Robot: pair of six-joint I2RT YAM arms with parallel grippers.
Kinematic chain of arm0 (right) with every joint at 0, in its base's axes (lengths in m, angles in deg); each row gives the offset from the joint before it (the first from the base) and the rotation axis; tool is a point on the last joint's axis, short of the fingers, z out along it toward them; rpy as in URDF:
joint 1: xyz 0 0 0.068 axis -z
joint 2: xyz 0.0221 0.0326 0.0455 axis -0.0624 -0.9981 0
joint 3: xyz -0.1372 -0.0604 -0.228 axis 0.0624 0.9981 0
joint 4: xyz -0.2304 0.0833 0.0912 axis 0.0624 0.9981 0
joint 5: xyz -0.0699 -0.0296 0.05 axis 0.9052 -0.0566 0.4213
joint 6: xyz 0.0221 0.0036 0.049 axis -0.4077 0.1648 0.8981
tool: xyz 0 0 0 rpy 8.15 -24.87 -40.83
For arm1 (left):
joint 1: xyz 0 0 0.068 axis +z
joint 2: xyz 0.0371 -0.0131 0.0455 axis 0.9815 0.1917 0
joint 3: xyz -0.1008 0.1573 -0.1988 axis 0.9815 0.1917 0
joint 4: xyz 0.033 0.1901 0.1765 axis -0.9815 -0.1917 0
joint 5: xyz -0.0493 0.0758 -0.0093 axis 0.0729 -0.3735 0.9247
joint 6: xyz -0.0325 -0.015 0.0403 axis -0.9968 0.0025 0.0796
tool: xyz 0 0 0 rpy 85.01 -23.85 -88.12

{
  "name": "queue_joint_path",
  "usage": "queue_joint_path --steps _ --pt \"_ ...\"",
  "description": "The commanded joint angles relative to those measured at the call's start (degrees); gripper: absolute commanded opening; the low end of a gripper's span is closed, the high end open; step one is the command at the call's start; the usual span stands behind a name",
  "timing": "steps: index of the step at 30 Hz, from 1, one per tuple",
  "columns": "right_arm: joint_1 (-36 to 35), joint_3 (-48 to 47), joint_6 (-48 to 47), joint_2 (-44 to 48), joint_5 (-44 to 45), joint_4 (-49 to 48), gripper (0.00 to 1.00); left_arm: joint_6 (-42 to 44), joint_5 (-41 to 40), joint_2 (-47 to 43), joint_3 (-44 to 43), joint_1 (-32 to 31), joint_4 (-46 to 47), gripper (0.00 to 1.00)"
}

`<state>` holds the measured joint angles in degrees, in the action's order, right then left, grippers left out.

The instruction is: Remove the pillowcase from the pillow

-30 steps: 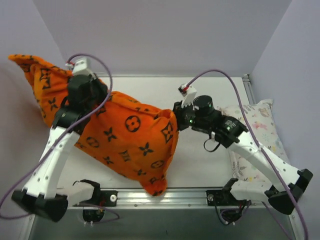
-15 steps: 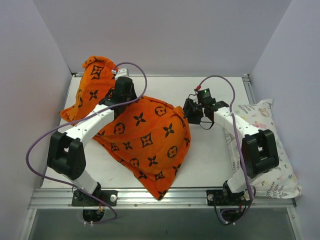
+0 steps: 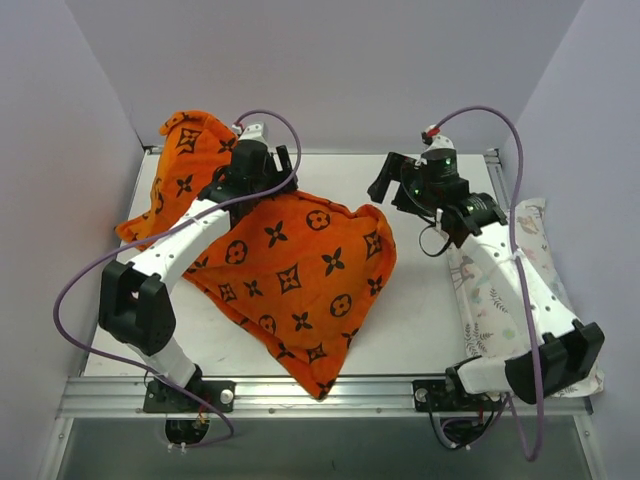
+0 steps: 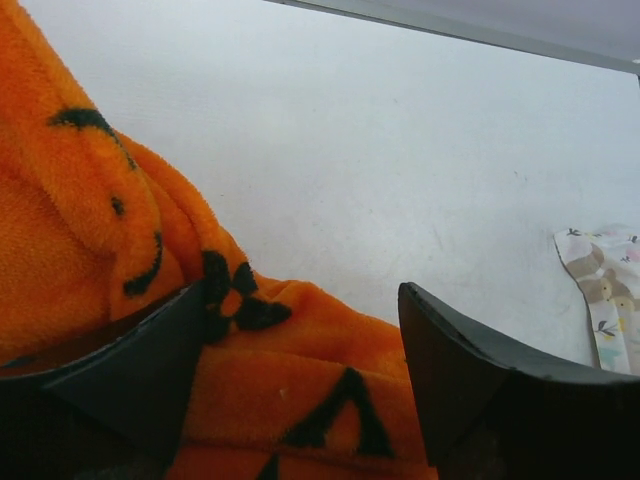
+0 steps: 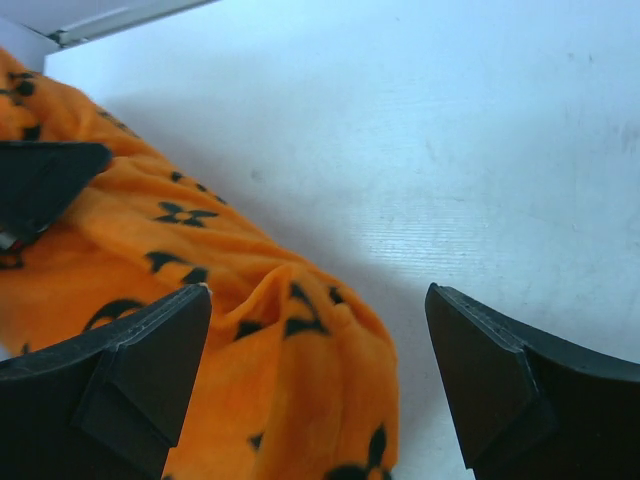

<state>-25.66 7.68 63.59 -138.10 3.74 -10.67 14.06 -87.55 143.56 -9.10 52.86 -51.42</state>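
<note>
Left gripper (image 4: 300,330): my fingers (image 4: 140,380) spread wide, gripping nothing. Orange pillowcase (image 3: 300,270) bunched between and beneath them, apparently against one finger; contact not confirmable.
Right gripper (image 5: 318,300): my fingers wide apart, empty, above table (image 3: 430,310). Pillowcase corner lies below gap, off to one side, apart from fingers.
Pillowcase sprawls over table centre-left, one fold heaped at far-left corner.
Pillow in view at right edge of table.
</note>
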Motion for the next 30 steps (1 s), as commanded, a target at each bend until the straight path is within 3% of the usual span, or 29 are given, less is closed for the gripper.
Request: queue_joint_path --steps 1,4,11,14,17,19,25,28,29,30 --pt "-5.13 1.11 -1.61 6.38 4.07 2.42 0.93 1.87 2.68 0.58 -3.43 0.68 -3.0 0.86" --pt "-12.26 4.53 -2.14 11.04 10.48 2.51 0.93 2.49 4.26 0.58 -5.36 1.12 -1.41 0.88" --pt "-40.62 16.31 2.59 15.29 20.16 -1.44 0.93 2.75 6.82 2.86 -11.08 2.36 -1.32 0.89" --pt "-43.65 19.74 5.32 10.38 18.5 -5.74 0.93 2.66 6.64 4.0 -12.57 2.36 -1.32 0.89" --pt "-42.87 19.75 5.95 2.91 19.18 -7.33 0.94 4.15 5.24 4.71 -13.8 2.53 -1.41 0.89" --pt "-38.31 19.57 7.26 -2.35 17.1 -7.51 0.94 4.6 2.53 4.45 -13.81 2.88 -1.33 0.89" --pt "-25.67 24.23 9.46 -5.2 13.04 -11.81 0.9 2.93 -1.7 -0.11 -9.33 8.41 0.17 0.89" --pt "-20.74 25.37 8.94 -4.06 11.2 -11.99 0.63 1.44 -1.71 -2.14 -6.34 11.67 0.26 0.89" --pt "-19.93 25.98 8.5 -3.53 11.46 -12.08 0.44 1.43 -2.41 -2.67 -5.73 12.46 -0.26 0.89" --pt "-19.06 26.25 8.24 -3.18 11.72 -11.91 0.36 1.35 -4.85 -3.11 -5.2 12.72 -0.7 0.89"
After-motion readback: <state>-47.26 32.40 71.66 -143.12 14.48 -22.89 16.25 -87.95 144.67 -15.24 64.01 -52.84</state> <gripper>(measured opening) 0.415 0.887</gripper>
